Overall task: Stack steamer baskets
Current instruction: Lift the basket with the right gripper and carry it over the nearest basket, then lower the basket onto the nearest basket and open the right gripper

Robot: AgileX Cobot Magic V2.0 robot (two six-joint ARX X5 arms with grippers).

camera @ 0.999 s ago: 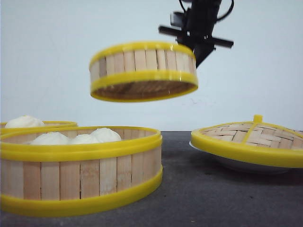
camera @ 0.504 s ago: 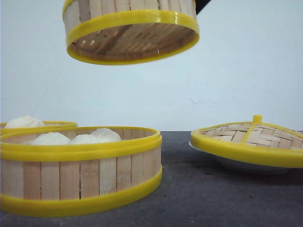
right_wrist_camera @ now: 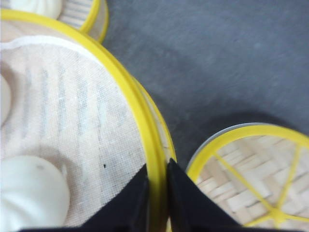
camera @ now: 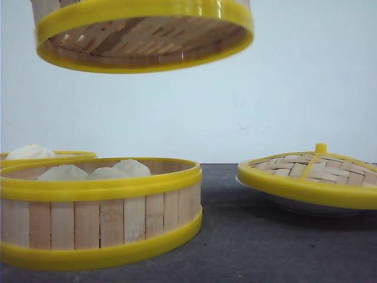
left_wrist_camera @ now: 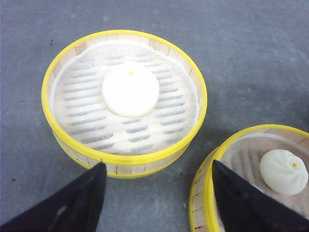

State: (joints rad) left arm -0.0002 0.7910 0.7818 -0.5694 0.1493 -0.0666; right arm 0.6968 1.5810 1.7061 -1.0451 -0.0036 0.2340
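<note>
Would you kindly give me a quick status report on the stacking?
Right gripper shut on lifted basket rim. Left gripper open, empty. Lifted basket high above front basket. Lid off to the side.

No legible text, label, brand, number or sign is showing in any view: not in the front view, nor in either wrist view.

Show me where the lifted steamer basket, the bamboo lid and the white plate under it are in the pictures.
lifted steamer basket [camera: 144,35], front view, on its slatted underside.
bamboo lid [camera: 312,168], front view, on the woven dome.
white plate [camera: 294,206], front view, on the rim showing below the lid.
</note>
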